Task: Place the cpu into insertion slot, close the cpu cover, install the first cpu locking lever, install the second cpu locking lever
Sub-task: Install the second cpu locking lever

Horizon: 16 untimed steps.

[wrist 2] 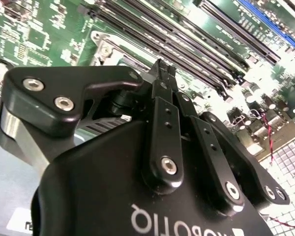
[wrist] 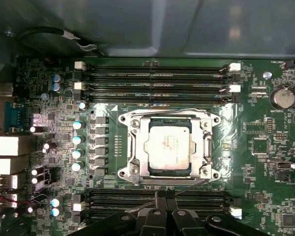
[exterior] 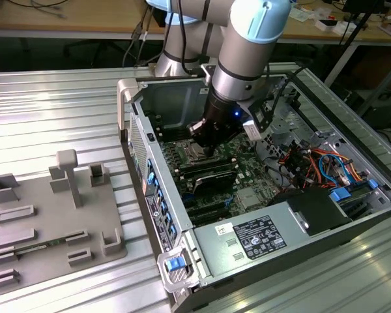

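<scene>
arm: grey Universal Robots arm (exterior: 247, 59) reaches down into the open computer case (exterior: 260, 241), which lies on a ribbed metal table (exterior: 52, 111).
gripper: black gripper (exterior: 207, 151) sits low over the motherboard (exterior: 247, 176), at the socket area; in the first wrist view its tips (wrist: 165, 195) are just past the socket edge, over the memory slots (wrist: 157, 200) on that side.
fingers: pressed together, tips meeting in both wrist views, nothing seen between them (no part pinched as far as the pictures tell).
cpu: silver-grey square cpu (wrist: 167, 146) lies flat in the insertion slot, centred in the socket, top face up.
cpu cover: shiny metal cpu cover (wrist: 132, 147) lies down flat around the chip, its window framing the cpu; closed.
locking levers: thin wire lever (wrist: 169, 112) runs along the socket edge far from the gripper, lying flat; another wire (wrist: 160, 199) slants from the near socket edge toward the finger tips, and whether it touches them I cannot tell.
memory slots: black rows on both sides of the socket, second bank (wrist: 157, 81) by the case wall.
coin cell: round battery (wrist: 283, 97) on the board, well apart from the socket.
grey fixture tray: moulded holder (exterior: 49, 222) on the table at the exterior view's left, beside the case.
cables: orange and blue cables (exterior: 326, 166) inside the case, exterior view's right.
</scene>
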{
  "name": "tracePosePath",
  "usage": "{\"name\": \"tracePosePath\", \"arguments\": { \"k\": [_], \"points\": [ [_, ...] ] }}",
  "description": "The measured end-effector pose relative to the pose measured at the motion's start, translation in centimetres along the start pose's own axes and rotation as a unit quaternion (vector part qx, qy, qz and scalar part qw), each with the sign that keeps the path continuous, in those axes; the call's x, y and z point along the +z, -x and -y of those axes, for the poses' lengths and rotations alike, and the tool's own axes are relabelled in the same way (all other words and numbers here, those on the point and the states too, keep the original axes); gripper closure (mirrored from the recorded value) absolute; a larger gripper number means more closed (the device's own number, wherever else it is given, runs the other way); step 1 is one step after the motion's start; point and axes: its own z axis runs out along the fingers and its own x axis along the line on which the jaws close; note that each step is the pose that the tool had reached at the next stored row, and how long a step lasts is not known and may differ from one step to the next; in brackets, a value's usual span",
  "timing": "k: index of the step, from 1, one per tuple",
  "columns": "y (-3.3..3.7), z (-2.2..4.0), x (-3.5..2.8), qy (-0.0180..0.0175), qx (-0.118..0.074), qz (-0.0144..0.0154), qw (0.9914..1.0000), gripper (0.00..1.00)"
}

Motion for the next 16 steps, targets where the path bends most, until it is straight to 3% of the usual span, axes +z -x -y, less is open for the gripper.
{"name": "tracePosePath", "arguments": {
  "k": [5,10,13,16],
  "points": [
    [-0.73,0.00,1.01,0.0000,0.000,0.0000,1.00000,0.89],
    [-1.63,-0.01,1.42,-0.0001,0.000,-0.0001,1.00000,0.89],
    [-1.78,-0.01,1.92,0.0000,0.000,0.0000,1.00000,0.89],
    [-2.06,-0.01,1.98,0.0000,0.000,0.0000,1.00000,0.89]
  ]
}}
